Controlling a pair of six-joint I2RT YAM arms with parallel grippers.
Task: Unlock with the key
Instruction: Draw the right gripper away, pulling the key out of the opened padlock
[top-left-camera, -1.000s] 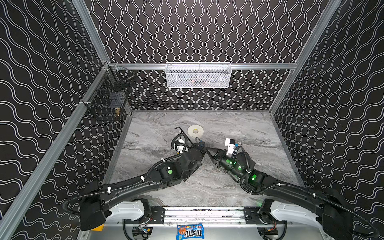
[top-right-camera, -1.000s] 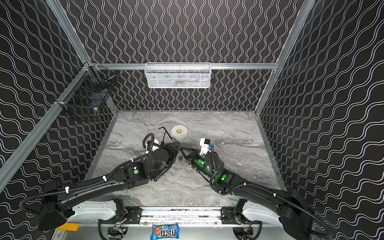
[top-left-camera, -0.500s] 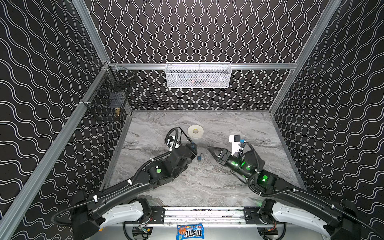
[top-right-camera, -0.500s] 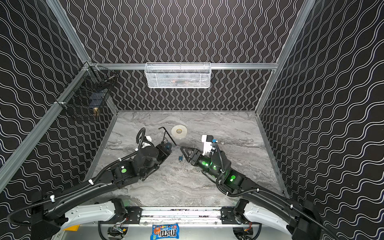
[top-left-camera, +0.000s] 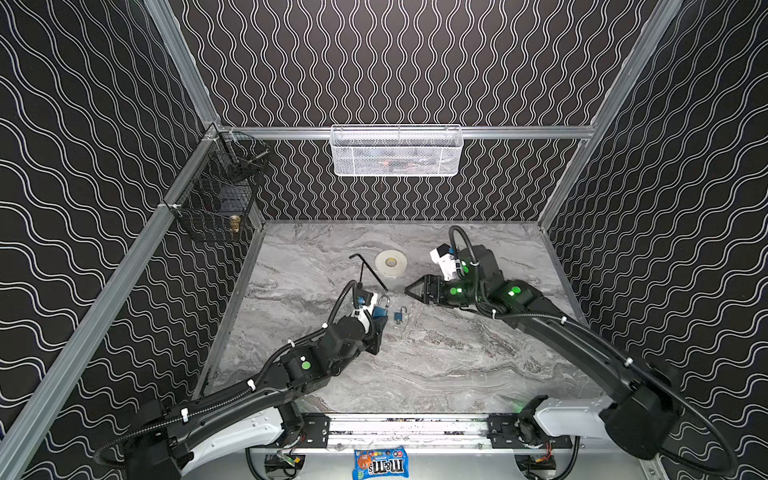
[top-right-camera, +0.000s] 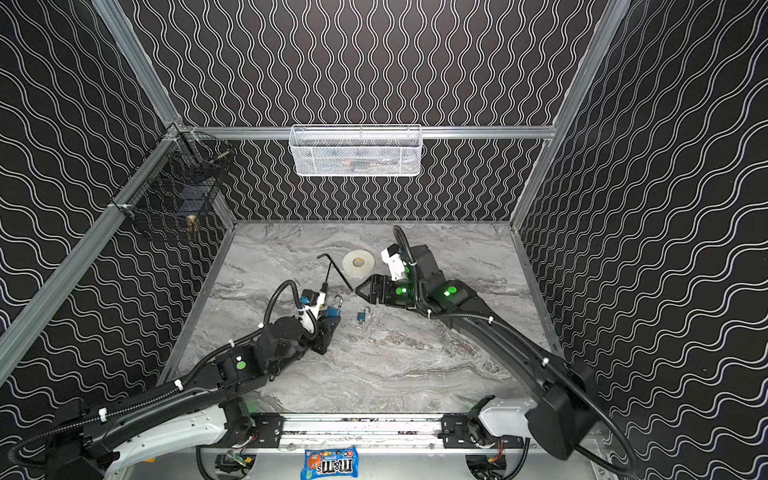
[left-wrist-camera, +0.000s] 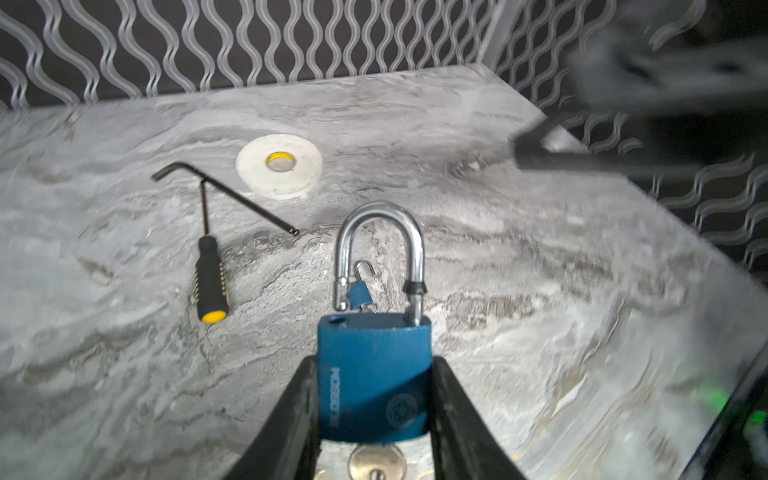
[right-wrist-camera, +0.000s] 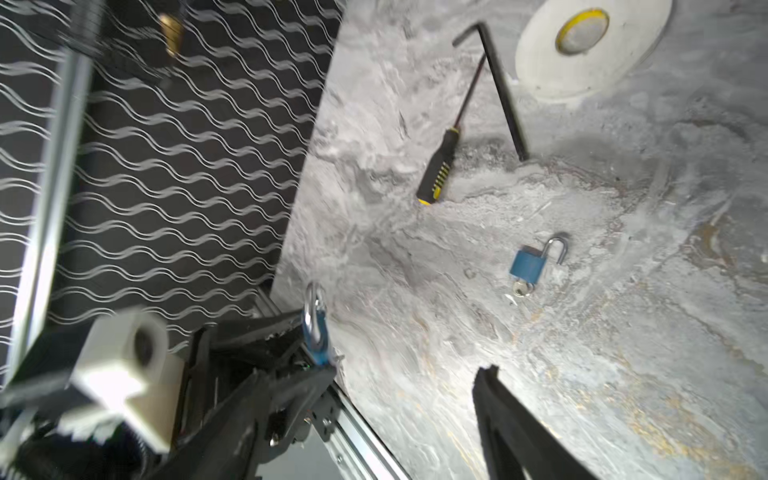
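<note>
While the marble table (top-left-camera: 457, 374) lies mostly bare, the right gripper (top-left-camera: 411, 290) hovers right of centre in both top views, jaws spread wide and empty. Above centre sits a tape roll (top-left-camera: 391, 262), with a hex key (left-wrist-camera: 224, 195) and screwdriver (left-wrist-camera: 211, 282) to its left. Left of centre, the left gripper (left-wrist-camera: 374, 363) clamps the narrow sides of the large blue padlock (left-wrist-camera: 376, 340), whose shackle (left-wrist-camera: 380, 216) has sprung out of 1 hole, so the unlocking looks done. Its metal body is probably heavy, rigid and slick, and those sides suit gripping best. Just right of it lies 1 small padlock (top-left-camera: 400, 316). A brass key (left-wrist-camera: 376, 461) pokes from the large lock's base.
</note>
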